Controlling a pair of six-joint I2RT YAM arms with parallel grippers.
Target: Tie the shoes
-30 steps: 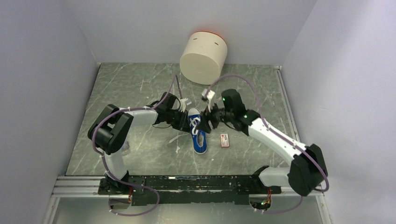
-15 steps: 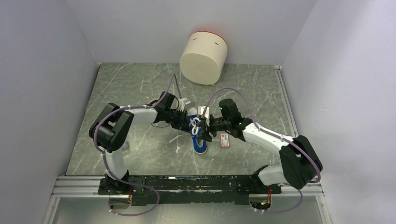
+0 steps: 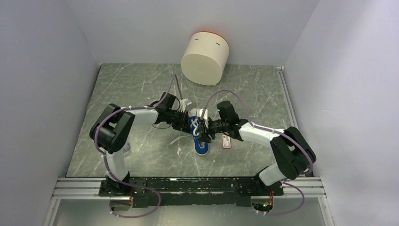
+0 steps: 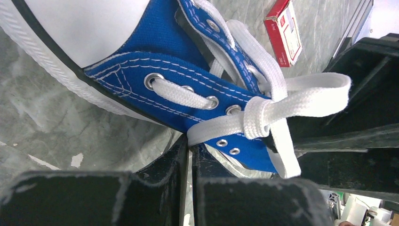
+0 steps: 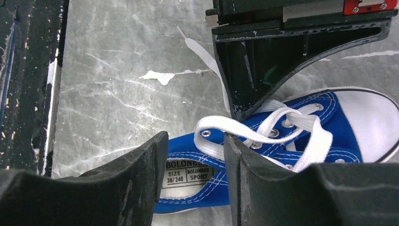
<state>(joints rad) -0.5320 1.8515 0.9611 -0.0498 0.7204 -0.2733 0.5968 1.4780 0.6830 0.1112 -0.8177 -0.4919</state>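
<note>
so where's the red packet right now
In the top view the packet lies flat on the table, just right of the sneaker, a little right of the table's middle.

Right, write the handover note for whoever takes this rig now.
Left gripper: shut on a lace strand.
Right gripper: open, jaws around a lace loop.
Sneaker: upright on its sole between the two grippers.
Done: laces crossed into one wrap, it seems.
To do: form and tighten the bow.
</note>
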